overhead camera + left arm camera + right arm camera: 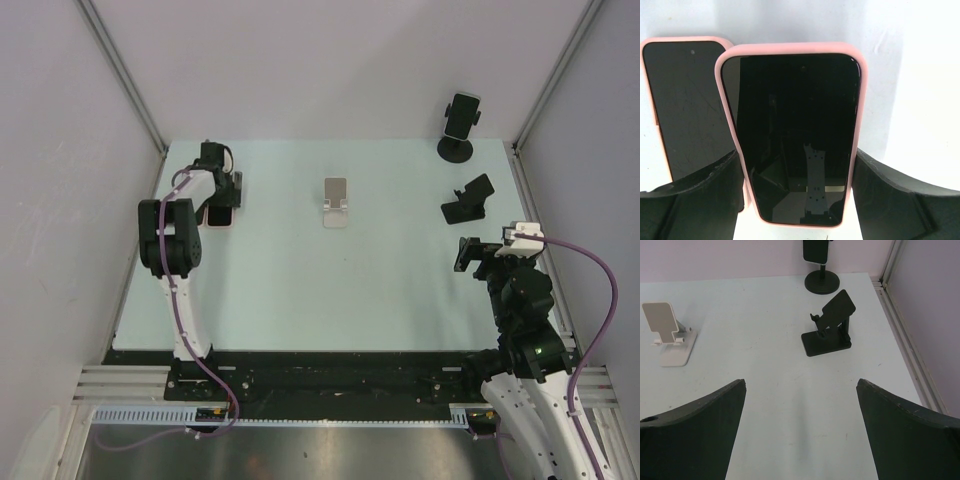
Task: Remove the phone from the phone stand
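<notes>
Phone (pixel 795 100), pink-cased, gripped by left tool (pixel 797 155)

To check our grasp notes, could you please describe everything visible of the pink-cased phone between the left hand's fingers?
The phone is a slab in a soft-looking pink case, its glossy black screen dark and facing the wrist camera. The black fingers of the left hand meet both long edges near the lower end. It partly covers a second pink-cased phone to its left.

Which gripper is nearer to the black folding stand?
Right. The right gripper hangs open just on the near side of the black folding stand, not touching it; the left gripper is far off to its left, closed on a pink-cased phone.
</notes>
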`<move>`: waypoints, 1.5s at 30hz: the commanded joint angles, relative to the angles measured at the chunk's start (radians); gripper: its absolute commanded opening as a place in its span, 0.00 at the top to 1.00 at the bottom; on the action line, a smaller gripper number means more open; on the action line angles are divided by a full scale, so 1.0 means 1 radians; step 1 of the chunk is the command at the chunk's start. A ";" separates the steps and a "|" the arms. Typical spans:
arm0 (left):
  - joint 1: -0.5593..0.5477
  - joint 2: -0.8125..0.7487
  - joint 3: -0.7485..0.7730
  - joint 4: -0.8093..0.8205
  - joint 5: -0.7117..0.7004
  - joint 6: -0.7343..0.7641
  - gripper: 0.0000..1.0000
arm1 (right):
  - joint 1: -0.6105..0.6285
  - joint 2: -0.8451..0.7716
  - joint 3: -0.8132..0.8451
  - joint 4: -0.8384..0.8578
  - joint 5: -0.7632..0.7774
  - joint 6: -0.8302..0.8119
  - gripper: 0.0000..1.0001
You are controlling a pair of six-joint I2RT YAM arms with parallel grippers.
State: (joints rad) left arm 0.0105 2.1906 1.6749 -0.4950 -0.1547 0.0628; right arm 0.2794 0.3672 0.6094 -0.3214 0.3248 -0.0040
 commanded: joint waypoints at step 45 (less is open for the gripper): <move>0.016 -0.038 0.008 0.016 -0.014 0.037 0.11 | 0.004 -0.010 -0.002 0.048 -0.015 -0.001 0.02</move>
State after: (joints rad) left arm 0.0185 2.1906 1.6749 -0.4885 -0.1581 0.0624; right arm 0.2802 0.3672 0.6079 -0.3161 0.3130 -0.0036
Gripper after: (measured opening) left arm 0.895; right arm 0.980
